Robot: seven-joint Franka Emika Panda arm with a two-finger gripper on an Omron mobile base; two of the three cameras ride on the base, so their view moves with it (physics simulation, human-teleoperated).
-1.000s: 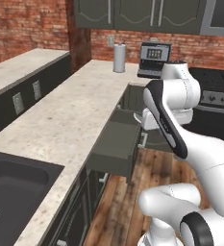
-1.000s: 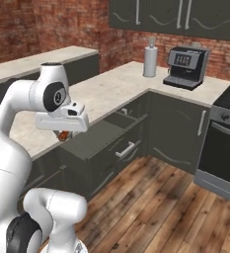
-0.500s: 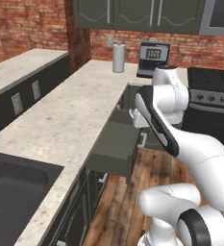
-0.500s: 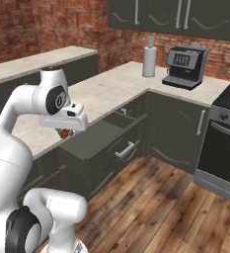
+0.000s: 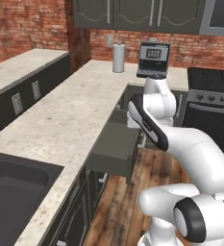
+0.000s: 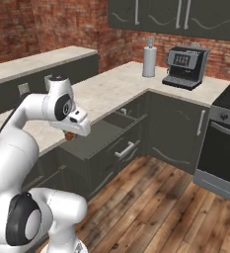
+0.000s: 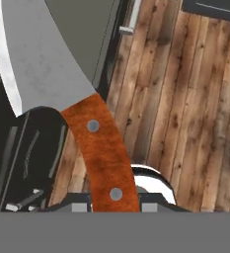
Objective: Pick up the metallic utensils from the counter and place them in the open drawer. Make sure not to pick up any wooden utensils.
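Above the open drawer (image 6: 99,136), which stands pulled out from the cabinet run below the countertop (image 5: 60,120), the hand (image 6: 69,134) is clenched on a utensil (image 7: 62,94) with a broad grey metal blade and a riveted orange-brown handle; in the hand view it resembles a cleaver or wide spatula more than a spoon. The handle runs down between the fingertips, and the blade extends away from the hand over the drawer's grey interior and front edge, with the wooden floor (image 7: 185,99) beyond. In the right base view the hand hangs beside the near left corner of the drawer, close above its rim. The step in hand appears to be the placement. To do it well, centre the hand over the drawer cavity rather than its front wall, since the blade seems to overhang the edge toward the floor. Lower until the blade is inside the walls, keeping it level so that it does not catch the rim. Release only when the whole utensil lies over the drawer floor; a release too near the front risks a fall to the floor. Then lift straight up, clear of the drawer walls.
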